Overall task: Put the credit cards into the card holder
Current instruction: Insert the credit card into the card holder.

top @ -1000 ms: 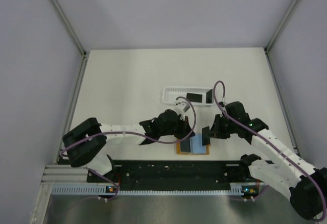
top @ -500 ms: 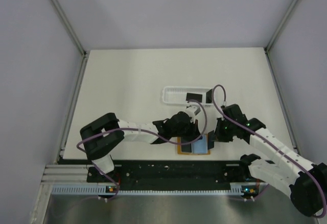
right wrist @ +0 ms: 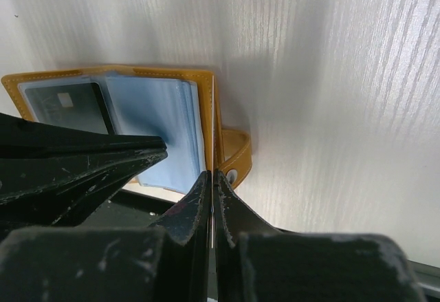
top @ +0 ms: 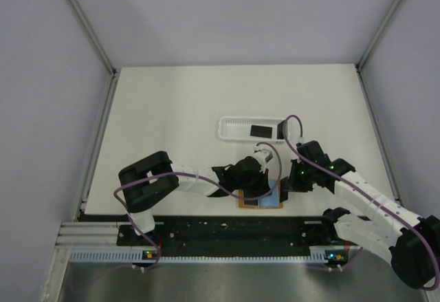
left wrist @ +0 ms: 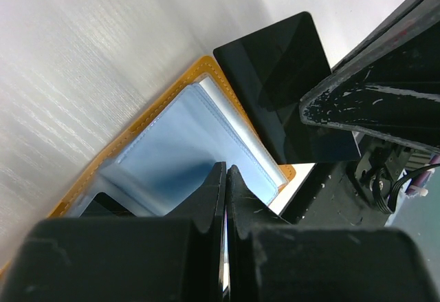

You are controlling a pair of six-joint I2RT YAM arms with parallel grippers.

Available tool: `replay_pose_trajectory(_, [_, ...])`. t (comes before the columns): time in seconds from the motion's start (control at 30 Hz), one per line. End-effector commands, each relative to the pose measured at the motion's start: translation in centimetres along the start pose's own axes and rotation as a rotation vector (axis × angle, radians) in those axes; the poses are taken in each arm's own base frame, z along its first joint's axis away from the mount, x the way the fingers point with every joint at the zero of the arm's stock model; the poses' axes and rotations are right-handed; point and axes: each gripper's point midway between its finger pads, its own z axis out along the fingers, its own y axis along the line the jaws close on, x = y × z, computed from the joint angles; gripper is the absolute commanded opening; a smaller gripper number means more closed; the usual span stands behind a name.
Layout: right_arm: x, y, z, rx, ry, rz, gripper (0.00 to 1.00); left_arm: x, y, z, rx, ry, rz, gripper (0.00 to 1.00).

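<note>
While the closed left fingers (left wrist: 219,178) rest on the open holder (left wrist: 175,133), lower centre overhead, the right fingers (right wrist: 207,178) clamp a black card (left wrist: 282,75) at its edge.

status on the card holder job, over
left pincer shut, tips at open card holder. right pincer shut on black credit card at its edge. two more cards in white tray.

Left end effector (left wrist: 225,173) is pinched shut, angled down, tip close to right end effector (right wrist: 212,175), which clamps a credit card (left wrist: 275,75).
</note>
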Motion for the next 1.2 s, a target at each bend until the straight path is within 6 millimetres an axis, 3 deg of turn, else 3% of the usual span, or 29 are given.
replay_pose_trajectory(0.0, [-0.7,0.3,-0.4,-0.005,-0.037,-0.003,0.00,-0.8,-0.8,0.8,0.012,-0.025,0.001,0.00])
replay_pose_trajectory(0.4, [-1.3,0.0,-0.8,0.015,-0.082,0.011,0.00,3.2,3.1,-1.3,-0.104,0.056,-0.024,0.00])
replay_pose_trajectory(0.53, [-2.1,1.7,-2.1,-0.088,-0.142,-0.030,0.00,3.6,3.3,-1.2,-0.104,0.064,-0.038,0.00])
replay_pose_trajectory(0.7, [-1.6,4.1,-2.6,-0.237,-0.129,-0.069,0.00,3.7,3.3,-1.1,-0.101,0.065,-0.050,0.00])
replay_pose_trajectory(0.93, [0.0,2.9,-0.6,-0.163,-0.046,-0.061,0.00,3.4,3.1,-1.2,-0.104,0.056,-0.052,0.00])
replay_pose_trajectory(1.17, [0.7,0.3,0.6,0.004,-0.022,-0.029,0.00,3.4,3.3,-1.2,-0.114,0.059,-0.054,0.00])
